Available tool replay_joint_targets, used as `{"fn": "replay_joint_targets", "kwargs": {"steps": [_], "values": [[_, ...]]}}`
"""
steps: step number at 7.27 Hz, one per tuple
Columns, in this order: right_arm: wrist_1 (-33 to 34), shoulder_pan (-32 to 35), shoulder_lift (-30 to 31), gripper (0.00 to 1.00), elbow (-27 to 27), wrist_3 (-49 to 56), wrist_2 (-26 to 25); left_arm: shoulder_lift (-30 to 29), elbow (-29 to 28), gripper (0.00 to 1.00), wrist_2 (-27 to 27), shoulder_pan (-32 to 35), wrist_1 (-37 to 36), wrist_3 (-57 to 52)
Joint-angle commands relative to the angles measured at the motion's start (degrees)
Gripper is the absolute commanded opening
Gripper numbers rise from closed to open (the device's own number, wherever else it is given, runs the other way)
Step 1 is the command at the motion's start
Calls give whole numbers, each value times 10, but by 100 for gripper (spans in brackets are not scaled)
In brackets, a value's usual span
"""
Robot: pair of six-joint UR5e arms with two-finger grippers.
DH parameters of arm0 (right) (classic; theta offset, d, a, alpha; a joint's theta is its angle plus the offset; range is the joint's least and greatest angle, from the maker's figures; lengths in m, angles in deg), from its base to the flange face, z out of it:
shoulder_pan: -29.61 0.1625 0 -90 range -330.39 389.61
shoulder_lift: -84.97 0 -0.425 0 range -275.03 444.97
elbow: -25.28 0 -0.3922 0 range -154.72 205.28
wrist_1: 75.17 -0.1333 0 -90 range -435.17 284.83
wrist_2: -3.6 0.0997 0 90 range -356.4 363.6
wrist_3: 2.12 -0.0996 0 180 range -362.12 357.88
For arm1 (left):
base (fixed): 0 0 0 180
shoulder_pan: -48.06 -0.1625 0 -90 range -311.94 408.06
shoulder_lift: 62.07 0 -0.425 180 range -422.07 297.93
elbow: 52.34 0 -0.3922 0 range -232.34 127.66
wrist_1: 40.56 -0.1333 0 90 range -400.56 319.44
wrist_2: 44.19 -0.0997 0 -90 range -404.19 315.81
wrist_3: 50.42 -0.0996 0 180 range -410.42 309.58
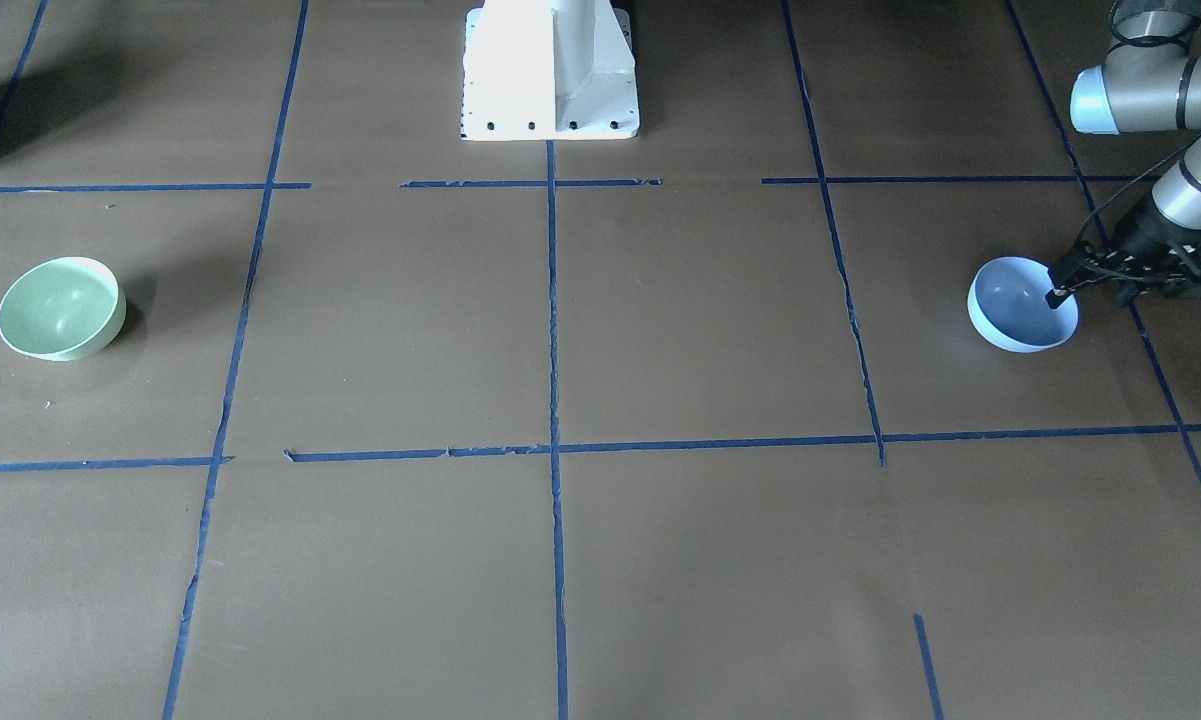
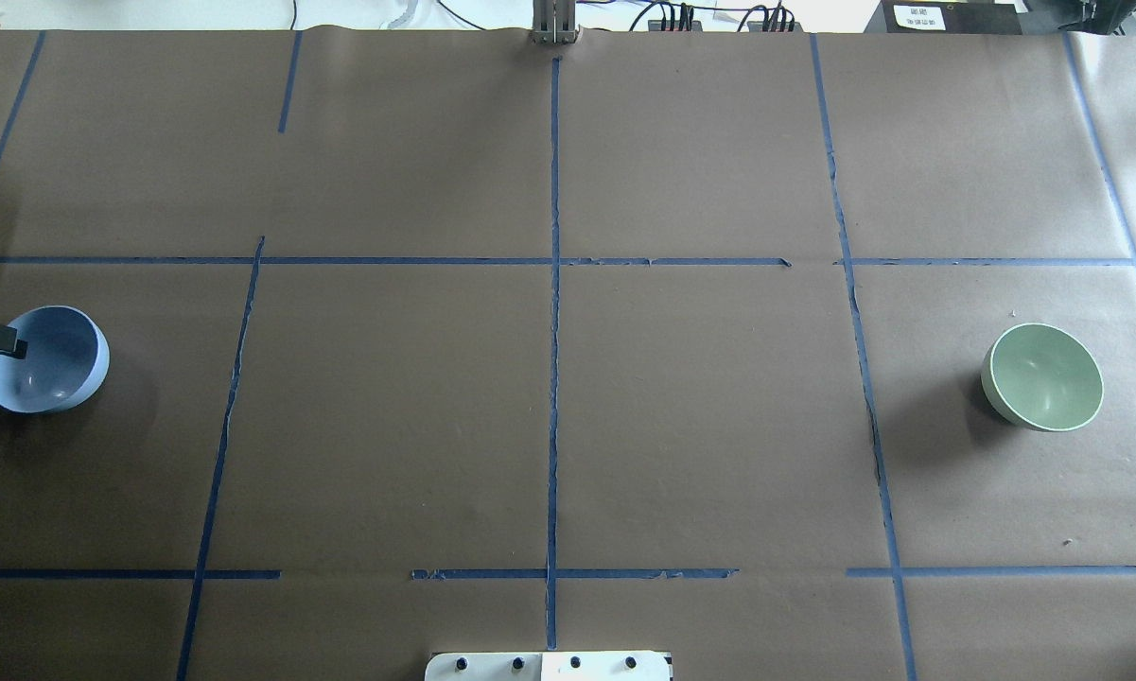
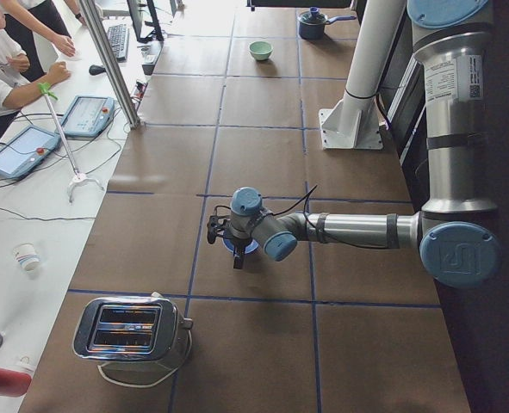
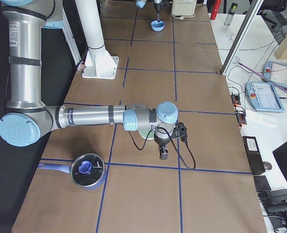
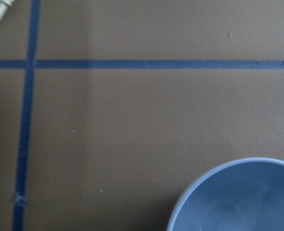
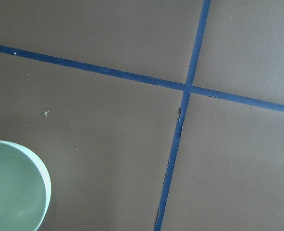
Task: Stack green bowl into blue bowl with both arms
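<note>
Blue bowl [image 1: 1015, 322] rim partly hidden by left end effector [image 1: 1064, 289]; grip unclear.

I get even, bright light. The robot base [image 1: 550, 70] blows out white at top centre; the green bowl [image 1: 61, 308] casts a soft shadow; left wrist view looks blurred.
</note>
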Motion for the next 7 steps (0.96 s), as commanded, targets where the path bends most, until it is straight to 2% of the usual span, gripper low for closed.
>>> {"fn": "replay_joint_targets", "kwargs": {"steps": [1, 2, 5, 7], "values": [[0, 0, 1, 100, 0, 1, 0, -2, -8, 18, 2, -18, 15, 18], [0, 0, 1, 100, 0, 0, 0, -1, -7, 2, 4, -17, 15, 18], [0, 0, 1, 100, 0, 0, 0, -8, 28, 0, 42, -11, -10, 23], [0, 0, 2, 100, 0, 0, 0, -58, 142, 0, 39, -11, -161, 120]]}}
